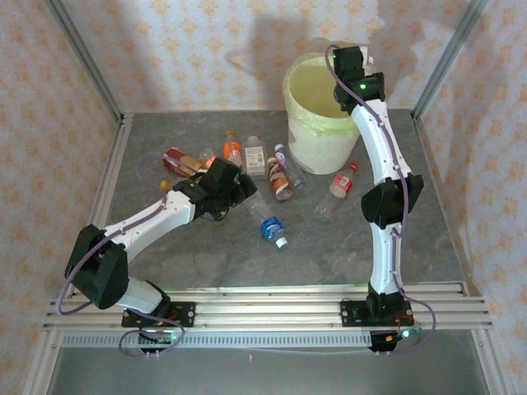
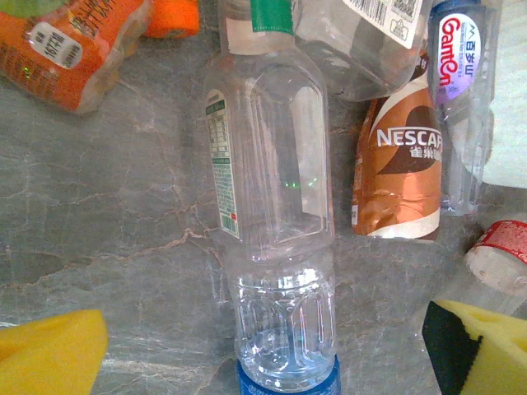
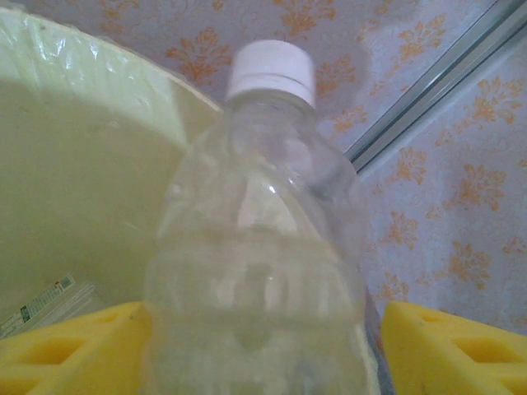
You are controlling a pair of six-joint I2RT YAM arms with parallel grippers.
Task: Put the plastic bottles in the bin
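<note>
My right gripper (image 1: pixel 356 64) hangs over the bin (image 1: pixel 317 132), a cream bucket with a yellow-green liner (image 3: pixel 74 189). A clear bottle with a white cap (image 3: pixel 263 247) stands between its yellow pads (image 3: pixel 457 346). The jaws are parted, with a gap showing on the bottle's right side. My left gripper (image 1: pixel 235 188) is wide open, low over a clear bottle with a blue label (image 2: pixel 272 206) that lies lengthwise between its pads (image 2: pixel 49 354). Several more plastic bottles (image 1: pixel 247 156) lie on the table left of the bin.
Beside the clear bottle lie a brown Nescafe bottle (image 2: pixel 399 164), a blue-capped bottle (image 2: pixel 457 99) and an orange bottle (image 2: pixel 74 45). A red-capped bottle (image 1: pixel 342 183) lies apart near the bin. A label scrap (image 3: pixel 41 309) lies inside the bin.
</note>
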